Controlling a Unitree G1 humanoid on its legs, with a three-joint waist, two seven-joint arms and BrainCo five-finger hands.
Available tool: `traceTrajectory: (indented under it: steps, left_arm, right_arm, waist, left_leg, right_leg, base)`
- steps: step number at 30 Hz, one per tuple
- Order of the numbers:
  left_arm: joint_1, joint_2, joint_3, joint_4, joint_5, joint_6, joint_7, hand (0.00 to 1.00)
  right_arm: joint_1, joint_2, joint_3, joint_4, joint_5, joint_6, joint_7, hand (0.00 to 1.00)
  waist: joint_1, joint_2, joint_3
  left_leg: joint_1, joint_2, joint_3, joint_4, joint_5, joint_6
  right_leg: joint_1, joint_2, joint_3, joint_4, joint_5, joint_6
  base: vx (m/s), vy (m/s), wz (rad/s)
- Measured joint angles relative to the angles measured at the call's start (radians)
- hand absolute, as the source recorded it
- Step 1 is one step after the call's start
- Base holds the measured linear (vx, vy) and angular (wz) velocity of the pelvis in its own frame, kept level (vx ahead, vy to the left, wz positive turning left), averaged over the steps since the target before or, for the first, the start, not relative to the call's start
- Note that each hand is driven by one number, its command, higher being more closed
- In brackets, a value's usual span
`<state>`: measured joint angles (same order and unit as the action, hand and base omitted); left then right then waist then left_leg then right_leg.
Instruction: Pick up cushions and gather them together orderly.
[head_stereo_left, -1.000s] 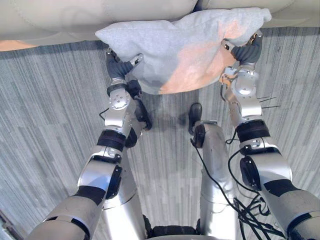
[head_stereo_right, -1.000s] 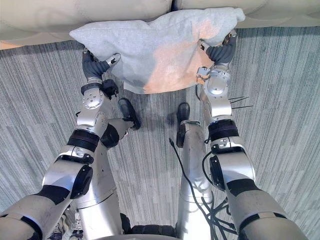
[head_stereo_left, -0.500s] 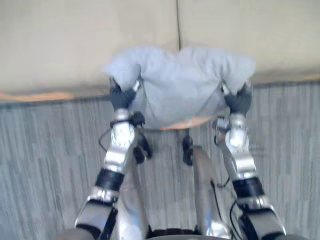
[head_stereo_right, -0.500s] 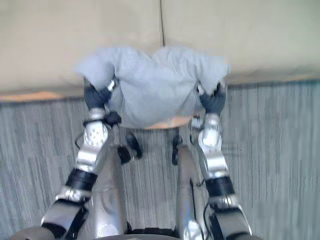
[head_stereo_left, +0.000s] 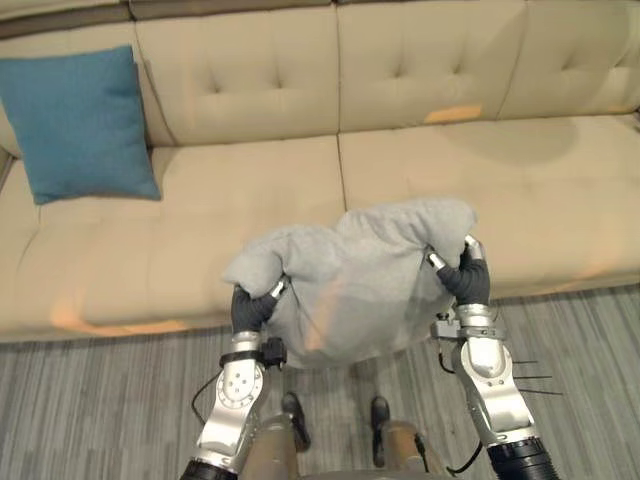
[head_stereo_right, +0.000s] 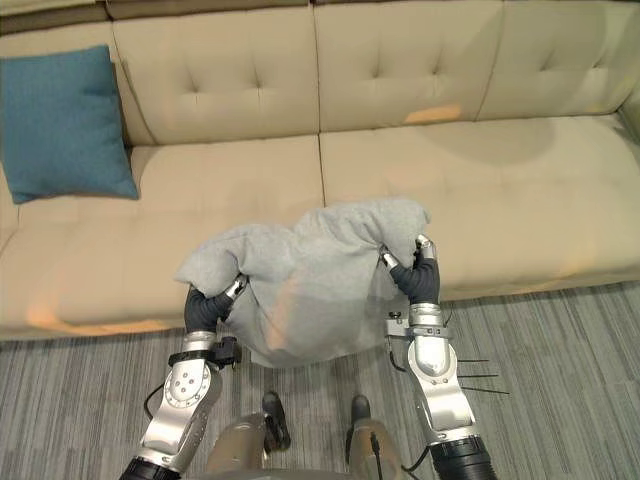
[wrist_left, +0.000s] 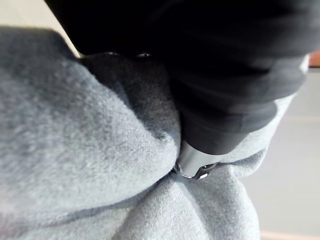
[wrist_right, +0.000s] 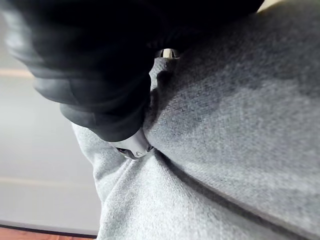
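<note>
1. Left eye view
   - The grey cushion (head_stereo_left: 355, 275) hangs in the air in front of the sofa (head_stereo_left: 240, 110), at the front edge of its seat, near the middle seam.
   - The left hand (head_stereo_left: 250, 308) grips the cushion's side toward the sofa's left end. The right hand (head_stereo_left: 465, 280) grips the opposite side.
   - The blue cushion (head_stereo_left: 80, 125) leans upright against the backrest at the sofa's left end, well apart from the grey one.

2. Right eye view
   - Same layout. The grey cushion sags between the two hands, clear of the carpet (head_stereo_right: 80, 400) in front of the sofa.

3. Left wrist view
   - The left hand (wrist_left: 194, 162) is closed on grey cloth, which bunches round a finger.

4. Right wrist view
   - The right hand (wrist_right: 131, 145) is likewise clamped into a fold of the grey cushion.

5. Task status (judgement)
   - Done: pick-up of one cushion.
   - Left: set it on the sofa just beside the blue cushion, neatly aligned, then release.
</note>
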<state>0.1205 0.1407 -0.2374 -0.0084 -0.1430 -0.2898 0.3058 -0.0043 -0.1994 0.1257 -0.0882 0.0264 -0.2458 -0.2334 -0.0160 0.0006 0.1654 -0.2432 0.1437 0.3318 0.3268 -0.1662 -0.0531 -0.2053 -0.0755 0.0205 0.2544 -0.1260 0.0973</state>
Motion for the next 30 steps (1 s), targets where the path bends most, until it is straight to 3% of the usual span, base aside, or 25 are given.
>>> traceTrajectory:
  steps: [4,6,7,8,10,11,12,13,14,15,17,18,19,21,22,24,25,26,28,29,30]
  left_arm:
    - [0.010,0.003,-0.003,0.006,0.009,0.003,-0.018,1.00]
    - [0.030,0.022,-0.023,0.015,0.016,0.019,-0.021,1.00]
    - [0.033,0.025,-0.025,0.018,0.022,0.020,-0.021,1.00]
    - [0.032,0.027,-0.027,0.018,0.027,0.021,-0.021,1.00]
    - [0.021,0.034,-0.028,0.019,0.029,0.020,-0.021,1.00]
    - [0.018,0.042,-0.032,0.022,0.030,0.021,-0.022,1.00]
    - [0.018,0.052,-0.041,0.031,0.030,0.021,-0.023,1.00]
    - [0.018,0.060,-0.052,0.041,0.030,0.021,-0.024,1.00]
    - [0.013,0.047,-0.071,0.077,0.030,0.023,-0.026,1.00]
    - [0.023,0.023,-0.075,0.101,0.031,0.030,-0.043,1.00]
    - [0.013,0.018,-0.074,0.110,0.030,0.031,-0.048,1.00]
    - [-0.005,0.009,-0.074,0.131,0.028,0.031,-0.063,1.00]
    - [-0.010,0.006,-0.074,0.143,0.028,0.031,-0.068,1.00]
    - [-0.011,-0.002,-0.075,0.157,0.028,0.031,-0.085,1.00]
    - [-0.012,-0.007,-0.076,0.158,0.028,0.030,-0.095,1.00]
    - [-0.027,-0.007,-0.075,0.158,0.028,0.030,-0.109,1.00]
    - [-0.036,-0.006,-0.076,0.158,0.028,0.030,-0.111,1.00]
    - [-0.036,-0.013,-0.080,0.157,0.029,0.030,-0.110,1.00]
    - [-0.046,0.004,-0.084,0.159,0.030,0.031,-0.108,1.00]
    - [-0.055,0.024,-0.085,0.158,0.031,0.031,-0.107,1.00]
    - [-0.058,0.034,-0.085,0.157,0.034,0.032,-0.105,1.00]
  right_arm:
    - [-0.039,-0.011,0.001,0.078,-0.027,0.014,-0.001,1.00]
    - [-0.036,-0.018,0.002,0.123,-0.041,0.019,-0.001,1.00]
    - [-0.036,-0.018,0.003,0.131,-0.045,0.023,-0.001,1.00]
    - [-0.034,-0.021,0.004,0.136,-0.047,0.023,-0.001,1.00]
    - [-0.031,-0.030,0.008,0.136,-0.049,0.025,0.001,1.00]
    - [-0.023,-0.038,0.008,0.138,-0.049,0.028,0.005,1.00]
    - [-0.003,-0.046,0.007,0.138,-0.049,0.030,0.015,1.00]
    - [0.016,-0.047,0.005,0.138,-0.048,0.030,0.018,1.00]
    - [0.039,-0.057,0.002,0.140,-0.048,0.035,0.019,1.00]
    - [0.055,-0.069,-0.002,0.140,-0.048,0.051,0.022,1.00]
    - [0.055,-0.069,-0.008,0.140,-0.049,0.060,0.023,1.00]
    - [0.055,-0.078,-0.012,0.140,-0.048,0.060,0.023,1.00]
    - [0.055,-0.087,-0.013,0.140,-0.047,0.060,0.023,1.00]
    - [0.059,-0.093,-0.025,0.122,-0.046,0.060,0.022,1.00]
    - [0.063,-0.092,-0.037,0.092,-0.045,0.057,0.022,1.00]
    - [0.055,-0.092,-0.049,0.064,-0.045,0.055,0.022,1.00]
    - [0.044,-0.092,-0.054,0.065,-0.045,0.055,0.021,1.00]
    - [0.042,-0.095,-0.055,0.065,-0.046,0.054,0.020,1.00]
    - [0.041,-0.075,-0.058,0.079,-0.047,0.056,0.019,1.00]
    - [0.044,-0.046,-0.059,0.080,-0.048,0.056,0.018,1.00]
    - [0.042,-0.037,-0.058,0.080,-0.059,0.056,0.018,1.00]
  waist:
    - [-0.004,0.000,0.001]
    - [-0.026,0.000,0.006]
    - [-0.031,0.003,0.005]
    - [-0.032,0.004,0.003]
    - [-0.035,0.008,0.003]
    - [-0.046,0.012,0.006]
    - [-0.058,-0.001,0.001]
    - [-0.064,-0.016,-0.006]
    - [-0.075,0.009,-0.004]
    - [-0.078,0.056,-0.020]
    - [-0.069,0.061,-0.020]
    - [-0.051,0.061,-0.020]
    - [-0.046,0.061,-0.019]
    - [-0.041,0.059,-0.019]
    - [-0.034,0.062,-0.020]
    - [-0.028,0.063,-0.021]
    - [-0.028,0.064,-0.021]
    - [-0.029,0.085,-0.027]
    - [-0.030,0.089,-0.030]
    - [-0.034,0.067,-0.026]
    - [-0.033,0.063,-0.027]
  left_leg:
    - [0.072,-0.003,0.004,0.007,-0.059,0.002]
    - [0.155,-0.021,-0.002,0.012,-0.119,0.025]
    - [0.169,-0.022,-0.006,0.015,-0.129,0.026]
    - [0.177,-0.022,-0.008,0.015,-0.138,0.022]
    - [0.180,-0.023,-0.025,-0.007,-0.141,0.020]
    - [0.186,-0.028,-0.048,-0.030,-0.138,0.015]
    - [0.202,-0.048,-0.077,-0.054,-0.134,-0.015]
    - [0.212,-0.064,-0.095,-0.050,-0.140,-0.033]
    - [0.228,-0.053,-0.132,-0.037,-0.160,-0.052]
    - [0.215,-0.018,-0.154,-0.009,-0.148,-0.071]
    - [0.134,0.020,-0.182,0.156,-0.110,-0.114]
    - [0.079,0.048,-0.186,0.301,-0.052,-0.113]
    - [0.062,0.063,-0.181,0.355,-0.038,-0.110]
    - [0.037,0.076,-0.144,0.428,-0.052,-0.087]
    - [0.017,0.077,-0.110,0.420,-0.074,-0.050]
    - [-0.032,0.059,-0.105,0.341,-0.094,-0.028]
    - [-0.053,0.042,-0.109,0.215,-0.078,-0.024]
    - [-0.041,0.039,-0.111,0.061,0.052,-0.028]
    - [-0.017,0.037,-0.111,-0.038,0.074,-0.025]
    - [0.006,-0.002,-0.102,-0.113,0.108,-0.010]
    - [0.023,-0.024,-0.088,-0.159,0.128,-0.001]
  right_leg:
    - [-0.073,0.000,0.016,0.249,-0.009,0.015]
    - [-0.166,-0.048,-0.001,0.549,0.016,0.030]
    - [-0.173,-0.050,-0.011,0.564,-0.016,0.013]
    - [-0.196,-0.048,-0.027,0.543,-0.055,-0.003]
    - [-0.241,-0.034,-0.053,0.378,-0.059,-0.006]
    - [-0.251,-0.014,-0.054,0.205,-0.007,-0.008]
    - [-0.234,-0.012,-0.040,0.035,0.082,-0.009]
    - [-0.226,-0.019,-0.024,-0.021,0.143,-0.023]
    - [-0.218,-0.015,-0.016,0.027,0.209,-0.043]
    - [-0.216,0.005,-0.058,0.055,0.173,-0.066]
    - [-0.198,0.020,-0.088,0.057,0.147,-0.088]
    - [-0.154,0.028,-0.101,0.035,0.136,-0.105]
    - [-0.123,0.028,-0.104,0.016,0.134,-0.108]
    - [-0.043,0.021,-0.107,-0.043,0.134,-0.108]
    - [-0.005,0.014,-0.106,-0.082,0.134,-0.108]
    - [0.012,0.000,-0.107,-0.117,0.138,-0.102]
    - [0.011,-0.006,-0.109,-0.127,0.144,-0.092]
    - [0.013,0.012,-0.106,-0.142,0.152,-0.078]
    - [0.020,0.024,-0.098,-0.173,0.161,-0.054]
    - [0.010,-0.005,-0.090,-0.180,0.166,-0.048]
    - [0.007,-0.020,-0.074,-0.192,0.175,-0.034]
  base:
    - [0.05,0.067,-0.25]
    - [0.08,0.035,0.13]
    - [0.11,0.021,0.11]
    - [0.16,0.004,0.07]
    - [0.21,-0.027,0.23]
    - [0.31,-0.090,0.67]
    - [0.35,-0.118,0.87]
    - [0.45,-0.215,1.01]
    - [0.47,-0.209,0.85]
    - [0.47,-0.198,0.63]
    - [0.41,-0.169,0.26]
    - [0.38,-0.178,0.16]
    - [0.36,-0.125,0.11]
    - [0.28,-0.050,0.09]
    - [0.24,0.014,0.03]
    - [0.18,0.078,0.01]
    - [0.10,0.126,-0.03]
    - [0.14,0.218,-0.12]
    - [0.09,0.162,-0.04]
    - [0.05,0.118,0.11]
    - [0.05,0.118,0.05]
